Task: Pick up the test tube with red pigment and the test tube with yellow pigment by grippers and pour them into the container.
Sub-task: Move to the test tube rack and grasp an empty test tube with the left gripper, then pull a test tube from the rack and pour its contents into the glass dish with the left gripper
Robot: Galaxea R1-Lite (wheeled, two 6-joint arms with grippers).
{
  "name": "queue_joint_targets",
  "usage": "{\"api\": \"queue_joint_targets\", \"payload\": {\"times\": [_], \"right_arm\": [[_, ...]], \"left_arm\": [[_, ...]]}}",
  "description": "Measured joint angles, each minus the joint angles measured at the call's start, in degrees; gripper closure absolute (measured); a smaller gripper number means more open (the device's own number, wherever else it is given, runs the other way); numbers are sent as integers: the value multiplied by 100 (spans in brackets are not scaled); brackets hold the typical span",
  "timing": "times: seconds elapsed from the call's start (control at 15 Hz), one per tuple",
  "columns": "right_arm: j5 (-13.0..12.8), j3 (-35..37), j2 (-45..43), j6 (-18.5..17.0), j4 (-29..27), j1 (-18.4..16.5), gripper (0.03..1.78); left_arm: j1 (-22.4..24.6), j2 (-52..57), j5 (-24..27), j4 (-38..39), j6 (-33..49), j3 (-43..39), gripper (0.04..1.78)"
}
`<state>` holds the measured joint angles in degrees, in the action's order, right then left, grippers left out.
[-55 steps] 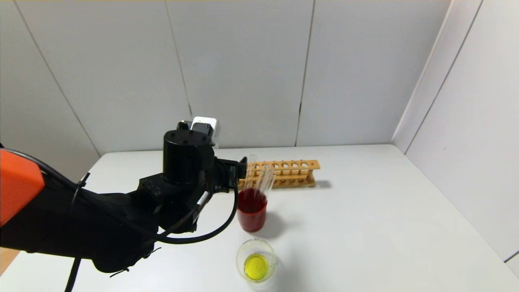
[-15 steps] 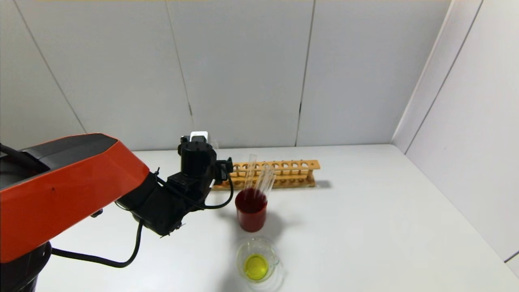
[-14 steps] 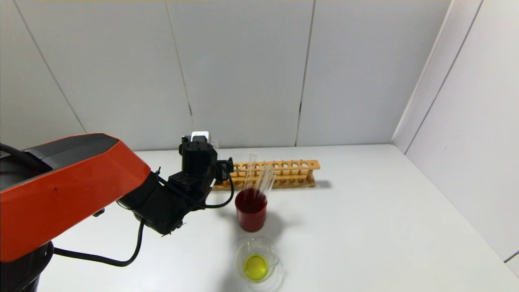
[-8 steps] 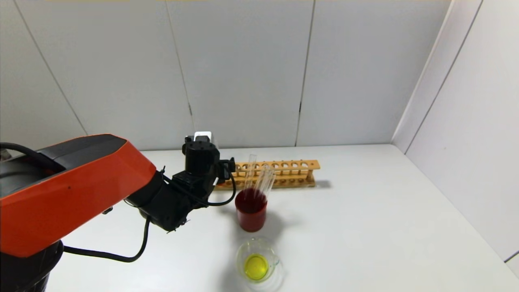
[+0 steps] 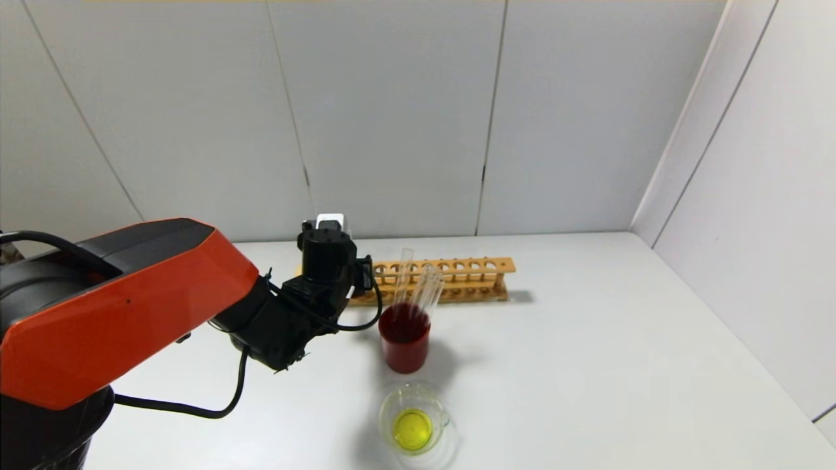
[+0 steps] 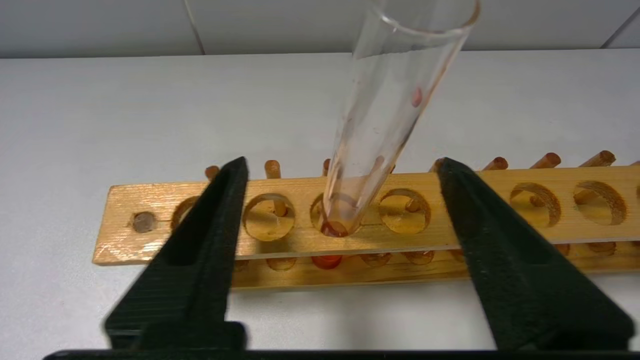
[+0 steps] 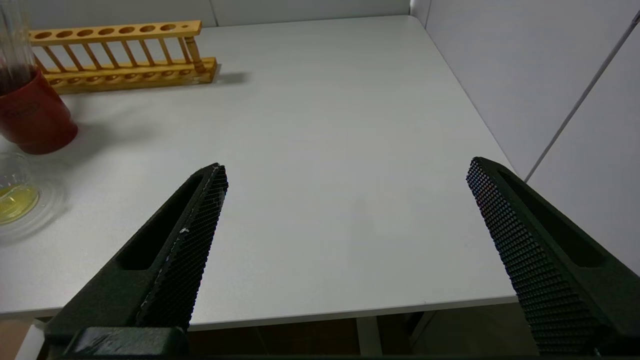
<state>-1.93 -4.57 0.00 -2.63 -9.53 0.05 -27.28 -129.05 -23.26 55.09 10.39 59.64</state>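
Two black fingers of the left gripper [image 6: 340, 170] stood wide apart in the left wrist view, one at lower left and one at lower right of the frame, with the test tube with red pigment [image 6: 380, 120] rising between them, touching neither. That tube sat tilted in a hole of the wooden rack [image 6: 360, 220], its red bottom end showing under the top board, and red smears clung to its inner wall. In the head view the left gripper [image 5: 339, 261] sat left of centre, at the left end of the rack [image 5: 457, 279]. Just below the rack there stood a dark red cup [image 5: 405, 339] holding several clear tubes [image 5: 424, 287], leaning to the upper right. Lower still, near the bottom edge, the container [image 5: 413, 424] held yellow liquid. The right gripper [image 7: 345, 175] hung with its fingers spread wide over the bare white table [image 7: 325, 125], well apart from the rack at upper left of the right wrist view. I could not tell which tube was the yellow one.
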Motion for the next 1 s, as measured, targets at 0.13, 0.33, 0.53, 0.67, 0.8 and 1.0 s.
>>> {"api": "queue_joint_targets", "payload": {"times": [0.13,0.33,0.53,0.67,0.8,1.0], "right_arm": [[0,0,0,0,0,2,6],[0,0,0,0,0,2,6],[0,0,0,0,0,0,6],[2,0,0,0,0,2,6],[0,0,0,0,2,2,6],[0,0,0,2,0,2,6]], "left_arm": [[2,-15,9,-22,-2,21,102],[13,-52,9,-40,-2,117,147],[28,-110,0,-73,-5,210,152],[35,-107,2,-110,-33,243,152],[41,-99,-17,-134,-138,306,152],[59,13,-41,-267,-306,478,152]]}}
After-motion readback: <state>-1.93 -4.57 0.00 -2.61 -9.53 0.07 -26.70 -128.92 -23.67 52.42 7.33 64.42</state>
